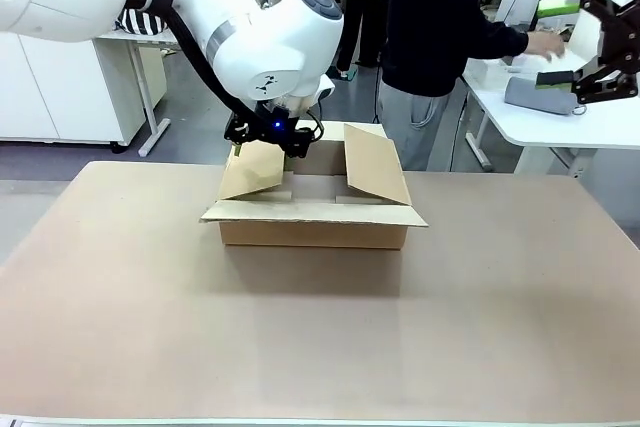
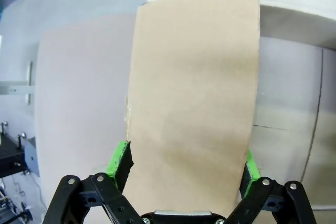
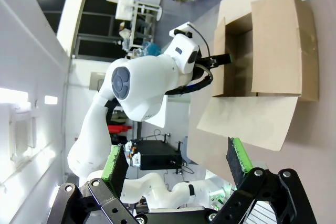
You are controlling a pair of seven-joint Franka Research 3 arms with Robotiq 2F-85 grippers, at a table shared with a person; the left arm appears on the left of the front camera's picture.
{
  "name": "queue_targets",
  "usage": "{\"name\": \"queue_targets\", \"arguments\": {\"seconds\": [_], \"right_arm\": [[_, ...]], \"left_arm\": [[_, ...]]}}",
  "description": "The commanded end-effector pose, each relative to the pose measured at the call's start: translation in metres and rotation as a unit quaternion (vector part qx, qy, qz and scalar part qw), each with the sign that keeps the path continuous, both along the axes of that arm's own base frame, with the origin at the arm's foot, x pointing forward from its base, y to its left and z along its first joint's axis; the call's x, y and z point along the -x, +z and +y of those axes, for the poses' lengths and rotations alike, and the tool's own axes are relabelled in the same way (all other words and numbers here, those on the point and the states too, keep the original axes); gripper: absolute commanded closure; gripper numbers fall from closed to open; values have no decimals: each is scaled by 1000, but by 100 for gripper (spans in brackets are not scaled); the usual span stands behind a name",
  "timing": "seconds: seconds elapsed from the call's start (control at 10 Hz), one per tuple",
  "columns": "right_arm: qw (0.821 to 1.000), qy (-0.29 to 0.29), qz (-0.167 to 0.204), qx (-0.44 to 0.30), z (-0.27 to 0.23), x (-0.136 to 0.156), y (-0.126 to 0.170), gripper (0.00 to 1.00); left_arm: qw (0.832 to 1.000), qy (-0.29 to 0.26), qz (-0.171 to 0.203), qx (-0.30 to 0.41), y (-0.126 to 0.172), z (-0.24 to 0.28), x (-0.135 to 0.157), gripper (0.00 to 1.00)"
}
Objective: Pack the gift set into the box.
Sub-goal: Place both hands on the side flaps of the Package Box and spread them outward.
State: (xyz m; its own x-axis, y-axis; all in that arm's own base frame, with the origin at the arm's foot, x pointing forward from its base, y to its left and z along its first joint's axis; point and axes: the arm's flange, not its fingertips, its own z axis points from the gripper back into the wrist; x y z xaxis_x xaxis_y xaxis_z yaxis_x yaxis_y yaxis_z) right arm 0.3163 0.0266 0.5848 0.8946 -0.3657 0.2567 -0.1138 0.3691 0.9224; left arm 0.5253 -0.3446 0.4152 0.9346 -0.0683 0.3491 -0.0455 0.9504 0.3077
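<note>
1. The cardboard box (image 1: 315,234) sits open near the middle of the brown counter (image 1: 150,327), a little toward the far side.
2. Its near flap lies folded outward and flat. Its left flap (image 1: 250,169) and right flap (image 1: 375,167) stand up at a slant.
3. The left pincer (image 2: 184,156) is at the left flap with its fingers spread wide, released. The flap's broad face lies between the green pads (image 2: 119,158), and nothing is clamped.
4. The right pincer (image 3: 176,161) hangs high at the far right, well apart from the box. It is also released, with its green pads far apart and nothing between them.
5. A person (image 1: 430,37) stands beyond the box, turned to a white counter (image 1: 560,129) at the far right. One hand (image 1: 545,43) is over white things there, too small to identify.
</note>
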Motion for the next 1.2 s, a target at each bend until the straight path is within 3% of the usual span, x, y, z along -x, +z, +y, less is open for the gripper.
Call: {"name": "queue_targets", "arguments": {"seconds": [0.0,0.6,1.1], "right_arm": [[1000,4,-11,-3,2,-3,1,0],[1000,4,-11,-3,2,-3,1,0],[1000,4,-11,-3,2,-3,1,0]], "left_arm": [[999,16,-25,-21,13,6,3,0],[995,49,-81,1,59,46,13,0],[990,124,-69,10,58,108,11,0]]}}
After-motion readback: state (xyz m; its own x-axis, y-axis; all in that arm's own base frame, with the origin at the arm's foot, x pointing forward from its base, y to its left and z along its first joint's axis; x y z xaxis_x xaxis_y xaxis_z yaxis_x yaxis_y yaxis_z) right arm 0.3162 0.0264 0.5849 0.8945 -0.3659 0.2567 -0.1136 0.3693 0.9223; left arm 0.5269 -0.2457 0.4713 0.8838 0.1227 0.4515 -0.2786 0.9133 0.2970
